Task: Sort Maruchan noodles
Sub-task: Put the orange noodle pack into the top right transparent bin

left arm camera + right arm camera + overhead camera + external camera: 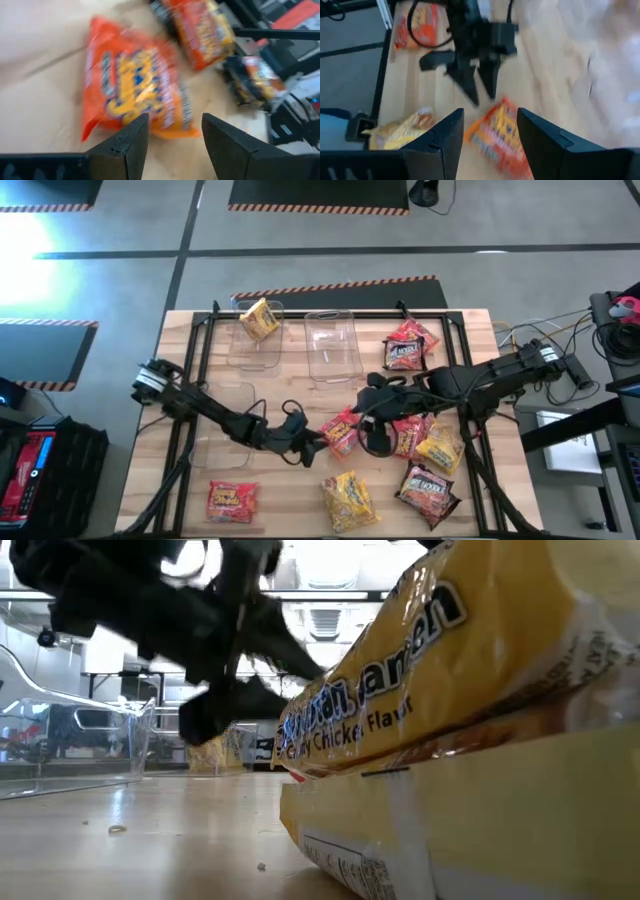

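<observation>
- Nearest the low camera, a yellow packet (470,720) fills the right half of that view; I read it as the yellow one at about 6 o'clock on the table (348,498), near the front edge and not yet sorted.
- Flanking it along the front edge are a red-orange packet (231,501) at 7 o'clock and a dark packet (428,489) at 5 o'clock, both waiting.
- At table centre I have the left gripper (312,438) spread and empty, pointed at the orange packet (342,434), which lies flat just ahead of its tips; I judge that is my next pick.
- From the other side the right gripper (368,402) hovers well above that packet, fingers also spread, holding nothing; two arms crowding one packet is a collision risk.
- Right of centre, more packets (428,442) are clustered.
- Farther back, two clear bins: the left bin (252,338) at 11 o'clock already holds one yellow packet (259,318), so I take it as the yellow slot; the middle bin (333,345) holds nothing.
- At 1 o'clock, dark-red packets (408,346) lie on bare wood.
</observation>
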{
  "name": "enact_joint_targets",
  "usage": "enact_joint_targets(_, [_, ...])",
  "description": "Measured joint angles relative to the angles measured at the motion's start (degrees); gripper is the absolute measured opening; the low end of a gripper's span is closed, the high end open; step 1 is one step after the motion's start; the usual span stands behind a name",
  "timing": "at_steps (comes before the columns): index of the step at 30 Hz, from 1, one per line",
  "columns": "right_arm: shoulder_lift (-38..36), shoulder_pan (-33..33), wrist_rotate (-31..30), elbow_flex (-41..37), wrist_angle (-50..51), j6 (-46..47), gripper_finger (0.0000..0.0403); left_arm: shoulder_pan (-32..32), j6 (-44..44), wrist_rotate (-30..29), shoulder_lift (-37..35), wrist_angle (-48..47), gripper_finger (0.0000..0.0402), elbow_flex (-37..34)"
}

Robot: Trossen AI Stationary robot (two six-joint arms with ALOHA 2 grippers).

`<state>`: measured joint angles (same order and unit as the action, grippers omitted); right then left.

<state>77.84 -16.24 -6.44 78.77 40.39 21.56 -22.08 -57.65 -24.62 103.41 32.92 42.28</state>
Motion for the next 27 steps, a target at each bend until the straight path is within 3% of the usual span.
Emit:
enact_joint_targets(6, [0.3,-2.6,2.0,-5.1,3.9,9.4,0.0171,1.1,-3.9,2.1,2.0,0.4,0.0166,-1.6])
enact_joint_targets(14, [0.6,-8.0,-1.3,-13.4,-4.8,13.1,0.0171,4.8,-0.8,6.0,1.2,0.5,0.0166,-3.1])
enact_joint_targets(20, [0.6,-8.1,-5.3,-20.2,-11.5,18.2,0.0171,9.1,3.2,10.5,1.2,0.6,0.0166,-3.1])
enact_joint_targets(27, [0.6,-8.2,-5.2,-25.6,-21.0,17.7,0.0171,12.9,6.0,16.4,1.2,1.0,0.0166,-3.1])
